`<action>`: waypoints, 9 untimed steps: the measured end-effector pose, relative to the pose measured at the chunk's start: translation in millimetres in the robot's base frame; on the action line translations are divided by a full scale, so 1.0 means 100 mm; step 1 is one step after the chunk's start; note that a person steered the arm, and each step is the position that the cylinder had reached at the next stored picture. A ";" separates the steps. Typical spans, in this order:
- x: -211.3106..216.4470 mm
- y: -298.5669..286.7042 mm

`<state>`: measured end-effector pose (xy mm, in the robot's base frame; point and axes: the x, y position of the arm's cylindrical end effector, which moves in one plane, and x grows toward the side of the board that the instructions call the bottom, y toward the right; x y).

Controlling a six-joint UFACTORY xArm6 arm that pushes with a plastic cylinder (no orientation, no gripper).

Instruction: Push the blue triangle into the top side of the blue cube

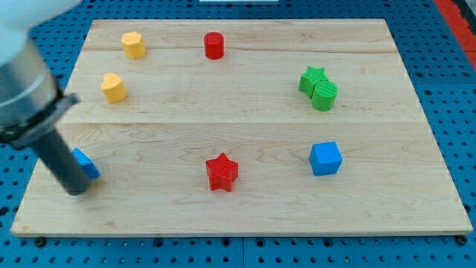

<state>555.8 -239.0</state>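
Blue triangle [86, 163] sits at the board's [245, 216] left edge, half hidden behind my rod, its shape hard to read; my tip [75, 190] touches its lower left, gripping nothing; blue cube [326, 158] lies well apart, right.

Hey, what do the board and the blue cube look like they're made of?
The board looks like pale wood, matte: visible grain lines and seams between planks. The blue cube looks like moulded or printed plastic, though painted wood is possible: uniform saturated colour, no grain, soft sheen on top.
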 end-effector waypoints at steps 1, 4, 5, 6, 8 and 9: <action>-0.11 -0.22; -0.38 0.14; -0.64 0.14; -0.75 0.32; -0.80 0.95; -1.07 0.95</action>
<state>449.2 -143.6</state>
